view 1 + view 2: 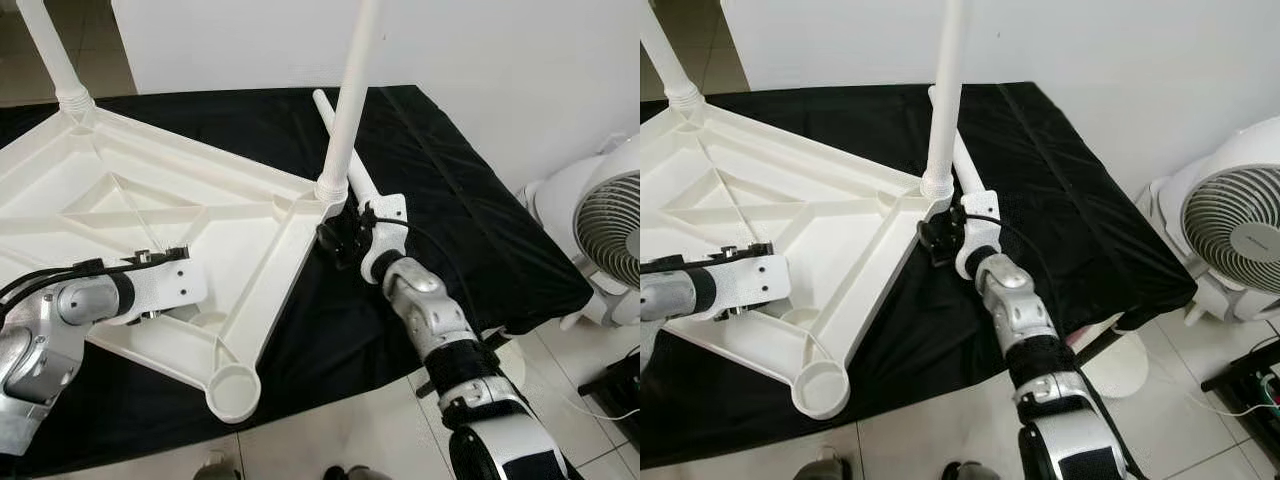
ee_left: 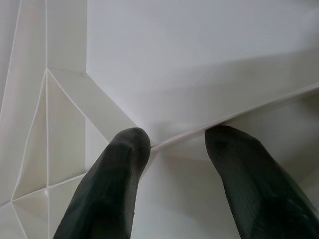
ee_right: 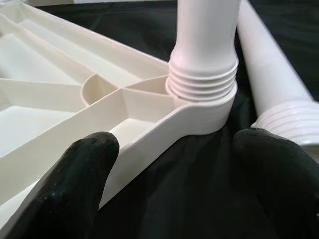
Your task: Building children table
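At centre frame my right gripper (image 3: 169, 184), jaws wide and empty, faces the screwed-in leg (image 1: 350, 95); left gripper (image 2: 177, 144), jaws parted, rests on the tabletop (image 1: 120, 200).

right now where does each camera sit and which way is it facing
Left and right eye views: on the head, looking forward and down at the upturned tabletop on the black cloth; both silver arms show.
Left wrist view: on the left wrist, along the left gripper, at the tabletop's ribs.
Right wrist view: along the right gripper, at the screwed-in leg and loose leg.
Shared: tabletop.
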Controlling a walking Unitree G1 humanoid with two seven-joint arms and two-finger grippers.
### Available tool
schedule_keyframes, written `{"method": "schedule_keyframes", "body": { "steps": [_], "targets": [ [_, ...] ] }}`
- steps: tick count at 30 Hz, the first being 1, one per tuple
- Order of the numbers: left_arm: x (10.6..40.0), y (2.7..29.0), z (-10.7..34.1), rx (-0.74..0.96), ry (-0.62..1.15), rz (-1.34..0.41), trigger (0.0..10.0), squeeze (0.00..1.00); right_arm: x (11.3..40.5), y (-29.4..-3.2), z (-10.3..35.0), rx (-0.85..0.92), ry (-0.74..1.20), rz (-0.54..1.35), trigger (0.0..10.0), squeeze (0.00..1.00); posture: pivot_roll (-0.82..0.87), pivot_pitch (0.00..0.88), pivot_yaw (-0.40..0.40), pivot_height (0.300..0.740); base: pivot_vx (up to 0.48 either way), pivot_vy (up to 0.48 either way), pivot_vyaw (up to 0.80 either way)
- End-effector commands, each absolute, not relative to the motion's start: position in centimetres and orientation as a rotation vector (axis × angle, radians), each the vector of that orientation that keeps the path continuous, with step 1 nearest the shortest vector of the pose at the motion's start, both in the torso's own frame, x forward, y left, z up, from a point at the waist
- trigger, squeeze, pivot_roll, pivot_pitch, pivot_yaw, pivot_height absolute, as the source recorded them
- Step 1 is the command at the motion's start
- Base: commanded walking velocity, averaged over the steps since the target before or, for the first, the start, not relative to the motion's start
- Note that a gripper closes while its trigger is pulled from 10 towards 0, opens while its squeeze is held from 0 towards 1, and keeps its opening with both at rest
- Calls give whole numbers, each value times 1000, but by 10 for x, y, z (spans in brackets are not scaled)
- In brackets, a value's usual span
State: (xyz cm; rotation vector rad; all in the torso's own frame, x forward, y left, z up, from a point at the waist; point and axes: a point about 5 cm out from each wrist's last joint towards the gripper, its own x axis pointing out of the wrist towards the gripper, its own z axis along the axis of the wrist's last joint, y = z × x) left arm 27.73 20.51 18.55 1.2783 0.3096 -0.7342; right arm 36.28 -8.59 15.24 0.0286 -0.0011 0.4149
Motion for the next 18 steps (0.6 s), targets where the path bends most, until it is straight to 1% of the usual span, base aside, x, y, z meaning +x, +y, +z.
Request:
{"method": "schedule_keyframes", "body": {
  "steps": [1, 3, 4, 6, 7, 8, 9, 10, 15, 17, 18],
  "targets": [
    [275, 194, 177, 1279, 301, -813, 10000, 0, 364, -87, 151, 28, -3, 388, 10000, 0, 138, 139, -76, 740, 0, 0, 0],
    [276, 194, 176, 1286, 302, -813, 10000, 0, 364, -86, 151, 30, -12, 374, 10000, 0, 138, 139, -76, 740, 0, 0, 0],
    [276, 194, 177, 1290, 301, -814, 10000, 0, 364, -85, 148, 95, 5, 361, 10000, 0, 139, 140, -79, 740, 0, 0, 0],
    [276, 194, 177, 1290, 301, -814, 10000, 0, 364, -85, 148, 95, 5, 361, 10000, 0, 139, 140, -79, 740, 0, 0, 0],
    [277, 194, 177, 1290, 300, -814, 10000, 0, 363, -84, 145, 154, 13, 362, 10000, 0, 139, 140, -77, 740, 0, 0, 0],
    [277, 194, 177, 1290, 300, -814, 10000, 0, 363, -84, 145, 154, 13, 362, 10000, 0, 139, 140, -77, 740, 0, 0, 0],
    [277, 192, 179, 1294, 299, -823, 10000, 0, 367, -81, 137, 293, 69, 355, 10000, 0, 141, 147, -73, 740, 0, 0, 0],
    [277, 191, 179, 1300, 296, -831, 10000, 0, 369, -78, 136, 333, 91, 366, 10000, 0, 146, 149, -69, 740, 0, 0, 0],
    [277, 189, 181, 1314, 292, -852, 10000, 0, 374, -72, 136, 417, 132, 392, 10000, 0, 150, 156, -67, 740, 0, 0, 0],
    [278, 188, 182, 1323, 289, -858, 10000, 0, 376, -68, 140, 497, 138, 430, 10000, 0, 155, 160, -63, 740, 0, 0, 0],
    [278, 188, 182, 1323, 289, -858, 10000, 0, 376, -68, 140, 497, 138, 430, 10000, 0, 155, 160, -63, 740, 0, 0, 0]
  ]
}}
